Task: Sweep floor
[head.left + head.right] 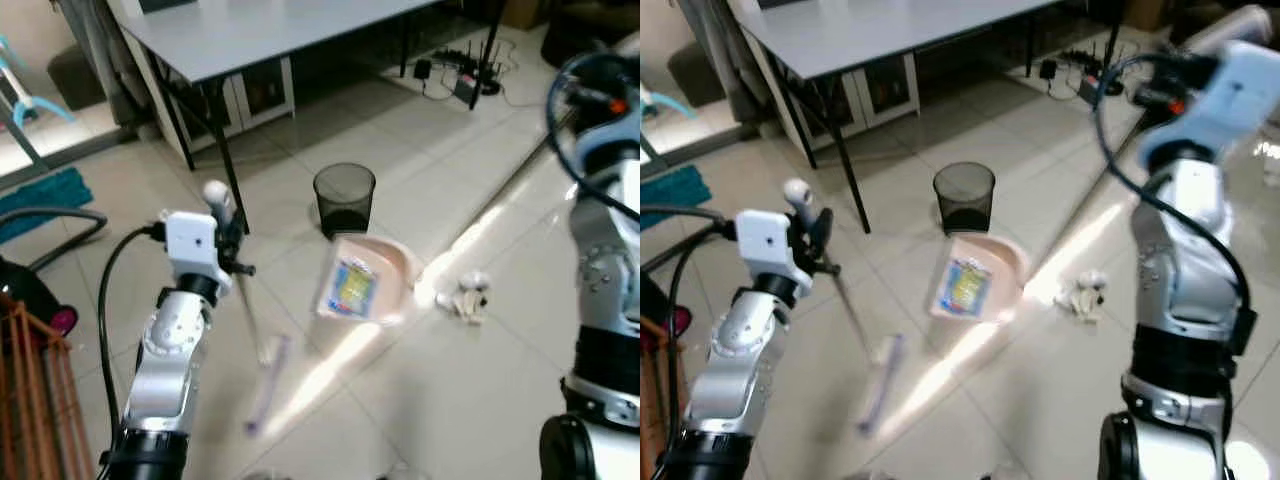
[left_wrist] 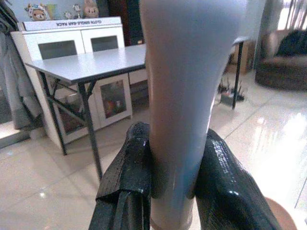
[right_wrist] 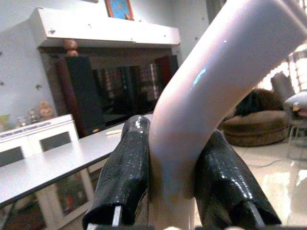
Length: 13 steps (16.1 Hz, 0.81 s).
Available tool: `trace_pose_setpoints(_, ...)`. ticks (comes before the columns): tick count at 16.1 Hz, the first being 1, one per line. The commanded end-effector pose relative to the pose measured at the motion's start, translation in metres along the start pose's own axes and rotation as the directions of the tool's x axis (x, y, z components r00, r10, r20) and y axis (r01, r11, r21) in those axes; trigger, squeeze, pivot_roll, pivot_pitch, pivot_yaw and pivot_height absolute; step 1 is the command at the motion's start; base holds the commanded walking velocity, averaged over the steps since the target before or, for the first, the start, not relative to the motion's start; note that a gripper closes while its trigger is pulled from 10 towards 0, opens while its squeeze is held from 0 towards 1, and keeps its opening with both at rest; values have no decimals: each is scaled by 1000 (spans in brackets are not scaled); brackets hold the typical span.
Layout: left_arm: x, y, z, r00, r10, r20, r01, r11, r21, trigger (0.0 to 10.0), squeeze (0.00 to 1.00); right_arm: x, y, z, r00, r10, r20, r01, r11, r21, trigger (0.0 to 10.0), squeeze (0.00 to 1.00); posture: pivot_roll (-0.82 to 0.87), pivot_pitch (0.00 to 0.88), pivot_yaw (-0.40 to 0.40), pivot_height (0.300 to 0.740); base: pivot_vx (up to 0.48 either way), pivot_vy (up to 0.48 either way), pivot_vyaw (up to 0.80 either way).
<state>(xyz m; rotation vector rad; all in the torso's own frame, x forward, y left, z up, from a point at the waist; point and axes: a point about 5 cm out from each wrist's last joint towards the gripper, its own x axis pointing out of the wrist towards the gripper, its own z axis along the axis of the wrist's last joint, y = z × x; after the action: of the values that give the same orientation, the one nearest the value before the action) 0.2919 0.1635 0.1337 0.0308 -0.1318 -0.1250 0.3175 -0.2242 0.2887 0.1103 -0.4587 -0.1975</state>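
Here the left hand [image 2: 175, 191] pinches the pale broom handle [image 2: 187, 96] between its two black fingers [image 2: 129, 177], and the thin stick runs down from it to the blurred brush head [image 1: 262, 385] low on the tiled floor [image 1: 480, 380]. The right hand [image 3: 170, 187] is clamped on the curved pinkish dustpan handle [image 3: 206, 91]. The pink dustpan [image 1: 365, 280], bearing a blue and yellow label, sits between the two arms, just in front of a dark mesh bin [image 1: 344, 198]. A small heap of crumpled pale litter [image 1: 466, 296] lies near the pan's right edge. Behind stands a grey surface [image 1: 250, 30] on black legs.
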Motion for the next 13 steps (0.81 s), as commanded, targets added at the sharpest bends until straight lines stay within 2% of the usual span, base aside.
trace_pose_setpoints(1,-3,11,-1,999,35,9,-35,999,20,10000,0,3,14,17,995,52,81,-56,998,39,10000,0,-37,26,37,740,409,0,0)
trace_pose_setpoints(7,-4,4,-7,1000,0,-2,0,1000,18,10000,0,20,17,40,985,72,157,-82,995,54,10000,0,-42,27,37,740,412,0,0)
trace_pose_setpoints(13,-4,4,-8,1000,1,-2,-1,1000,25,10000,0,23,11,39,986,24,167,-39,995,91,10000,0,-40,28,39,740,413,0,0)
